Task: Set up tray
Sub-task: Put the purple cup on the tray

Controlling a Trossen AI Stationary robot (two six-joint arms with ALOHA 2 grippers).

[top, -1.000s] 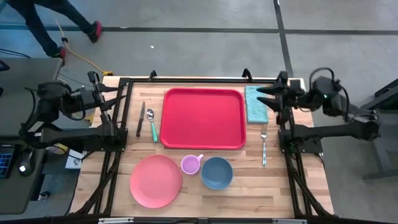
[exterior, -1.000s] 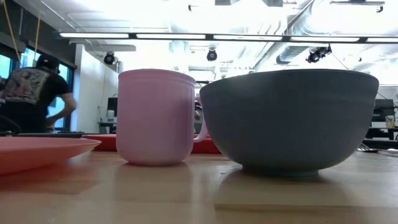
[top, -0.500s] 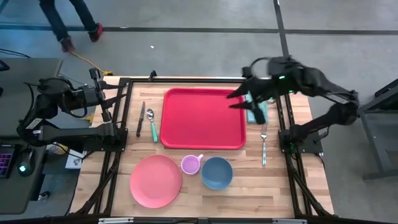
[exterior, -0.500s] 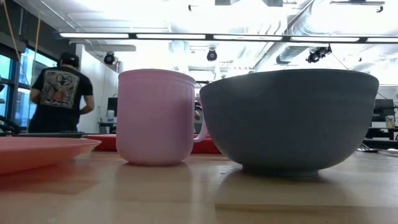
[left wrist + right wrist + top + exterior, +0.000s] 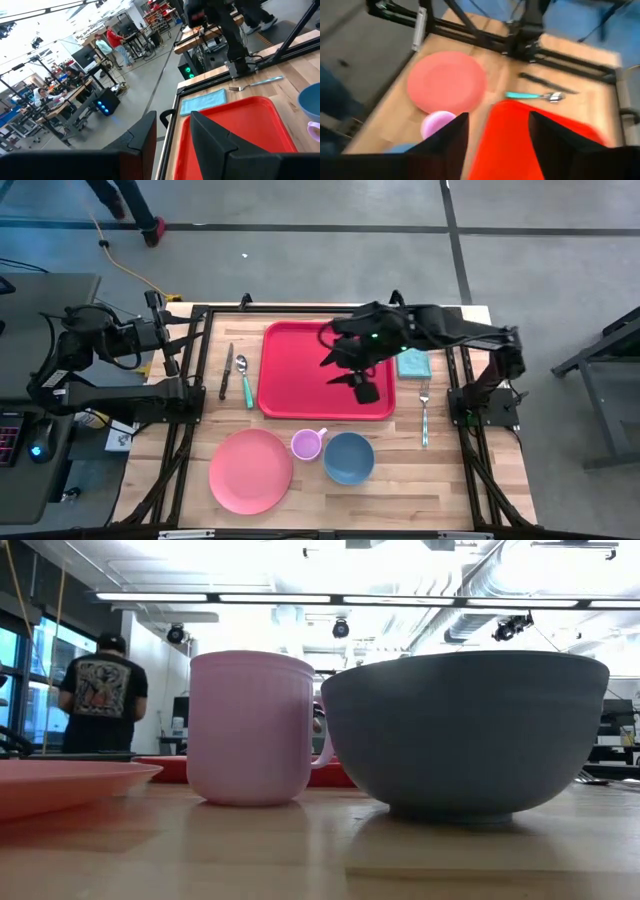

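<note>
With its fingers parted and empty, the right end effector [image 5: 352,370] hung over the large red rectangular plastic tray [image 5: 300,375], which lay bare mid-tabletop [image 5: 450,480], apparently awaiting dishes; the left end effector [image 5: 172,338], parked at the tabletop's edge, stood open.

Both arms are matte black with jointed segments. The right arm [image 5: 440,330] shows a small green light. Each tool has two dark, blocky fingers [image 5: 445,145].

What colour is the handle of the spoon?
Teal, on the spoon left of the tray; high view.
</note>
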